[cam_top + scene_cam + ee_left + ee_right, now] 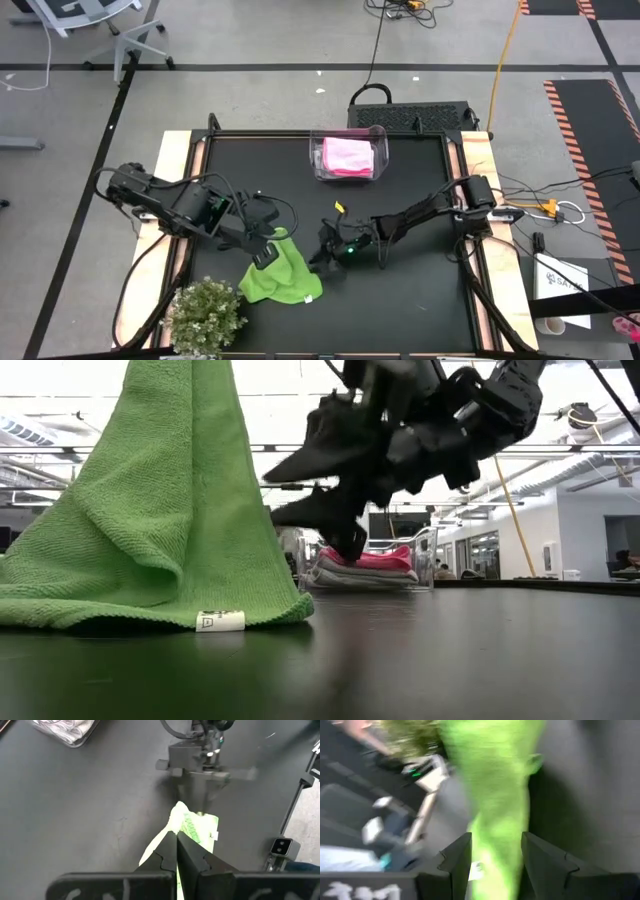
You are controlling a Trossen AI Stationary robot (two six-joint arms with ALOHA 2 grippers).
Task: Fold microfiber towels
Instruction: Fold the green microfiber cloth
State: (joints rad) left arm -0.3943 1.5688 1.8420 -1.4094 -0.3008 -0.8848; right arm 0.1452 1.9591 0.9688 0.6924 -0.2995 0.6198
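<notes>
Two black jointed arms (170, 200) — looping black cables, green indicator light near wrist.

The left hand (176, 837) has its two dark fingers pressed together on a raised fold of the lime green towel (192, 827) above the dark worktop (90, 805). Just beyond the towel hangs the right hand (200, 795).

Grey floor (250, 40) with cables (one yellow (505, 45)), office chair (95, 25).
</notes>
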